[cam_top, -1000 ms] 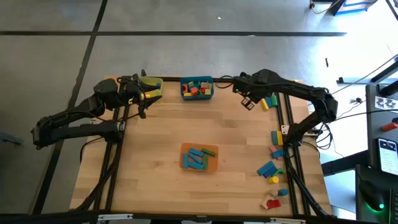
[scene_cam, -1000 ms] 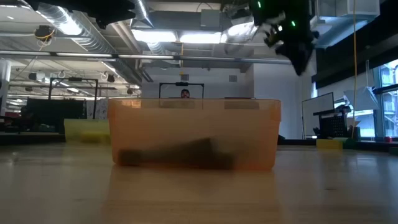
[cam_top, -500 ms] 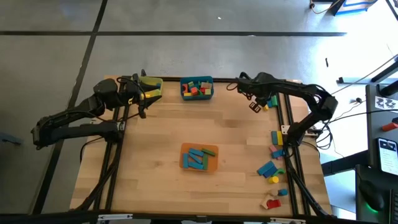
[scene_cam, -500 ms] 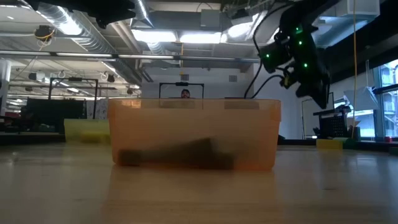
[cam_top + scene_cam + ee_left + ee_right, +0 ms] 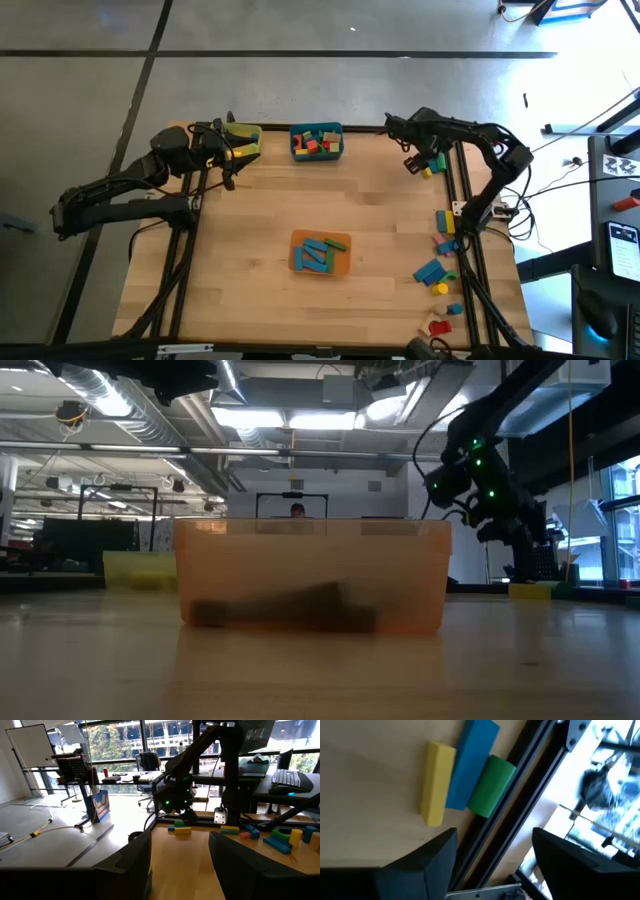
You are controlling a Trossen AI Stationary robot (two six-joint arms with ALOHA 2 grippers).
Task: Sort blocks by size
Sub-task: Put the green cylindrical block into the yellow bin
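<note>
Right hand (image 5: 412, 163) has swung out to the table's (image 5: 260, 220) far right edge

Its fingers gape, empty, above yellow, blue and green wooden blocks (image 5: 465, 775) lying together; left hand (image 5: 228, 150) hangs open by the yellow bin (image 5: 243, 138)
</note>
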